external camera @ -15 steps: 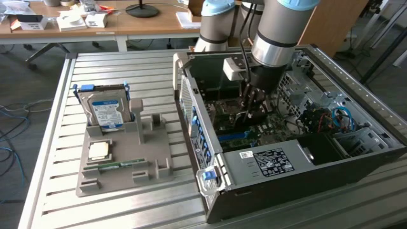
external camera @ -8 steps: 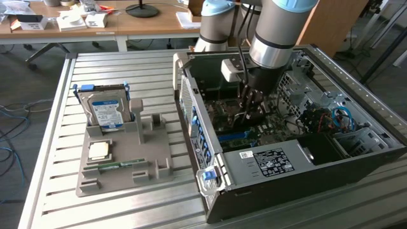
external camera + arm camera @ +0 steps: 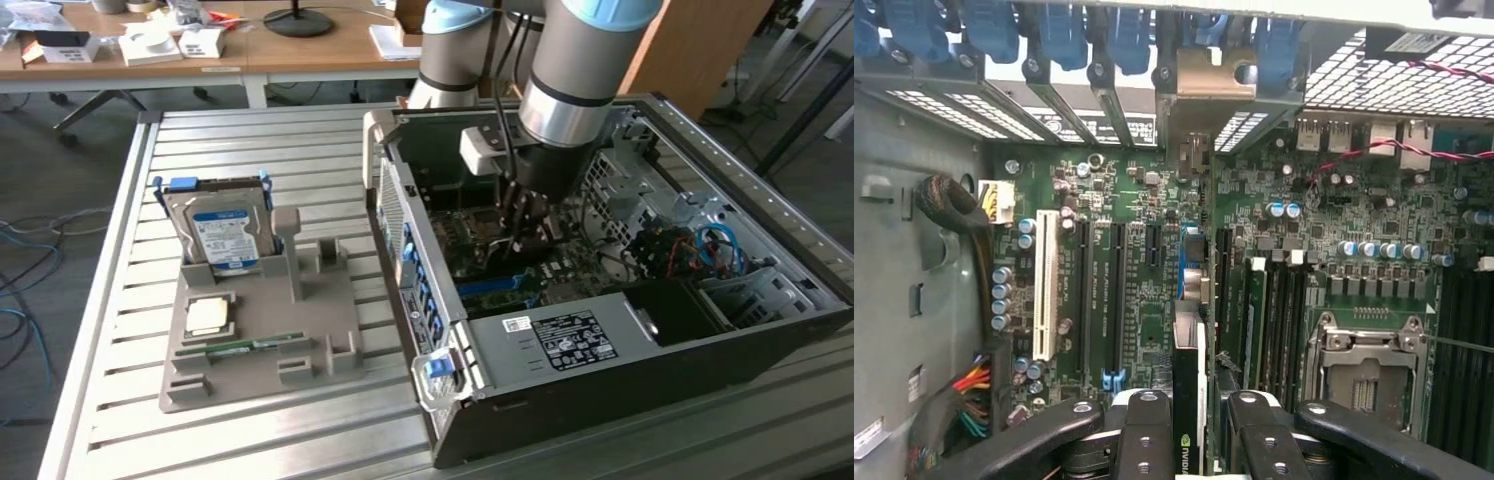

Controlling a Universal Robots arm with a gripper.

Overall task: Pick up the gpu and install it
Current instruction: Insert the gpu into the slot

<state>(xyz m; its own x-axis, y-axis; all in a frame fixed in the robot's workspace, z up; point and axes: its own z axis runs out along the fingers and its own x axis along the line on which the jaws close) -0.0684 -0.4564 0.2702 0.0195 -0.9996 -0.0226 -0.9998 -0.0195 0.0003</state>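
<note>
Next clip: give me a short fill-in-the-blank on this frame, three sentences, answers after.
1. The claw is shut on the gpu inside the open computer ___.
2. The gpu stands edge-on over the green ___.
3. On the grey holder, the upright hard drive bears a ___ label.
Missing: case; motherboard; blue.

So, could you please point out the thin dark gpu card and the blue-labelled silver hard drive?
thin dark gpu card (image 3: 1187, 400): wrist view, on its edge facing the camera.
blue-labelled silver hard drive (image 3: 220, 235): exterior view, on its blue label.
</note>
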